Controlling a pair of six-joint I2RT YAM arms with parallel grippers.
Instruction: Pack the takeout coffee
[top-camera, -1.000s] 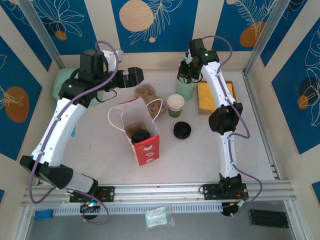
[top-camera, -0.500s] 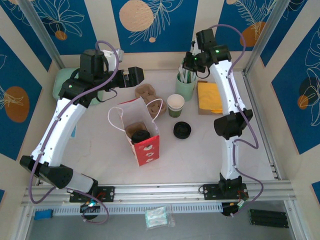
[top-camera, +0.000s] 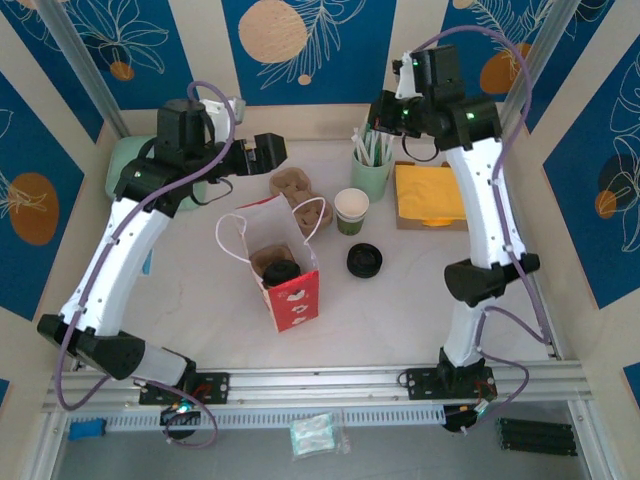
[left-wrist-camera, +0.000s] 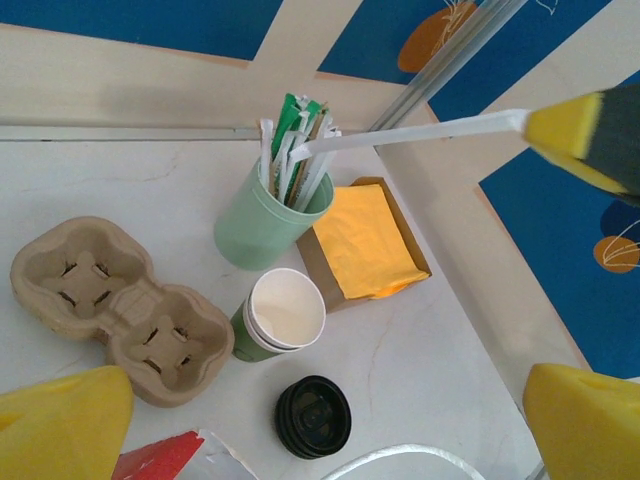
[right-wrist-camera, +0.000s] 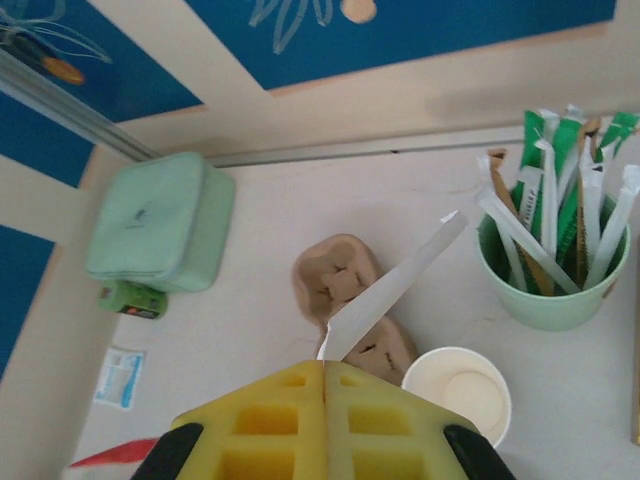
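Clamps a wrapped straw (right-wrist-camera: 395, 285) in the right gripper (right-wrist-camera: 325, 368) above the far green cup (right-wrist-camera: 548, 295); holds left gripper (top-camera: 268, 152) apart

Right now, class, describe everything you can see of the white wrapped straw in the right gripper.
The white wrapped straw is a long, flat, paper-looking strip. The right gripper pinches one end between its shut yellow pads, holding it slanted in the air above the table. Its free end lies near the sticks in the mint cup; contact cannot be judged.
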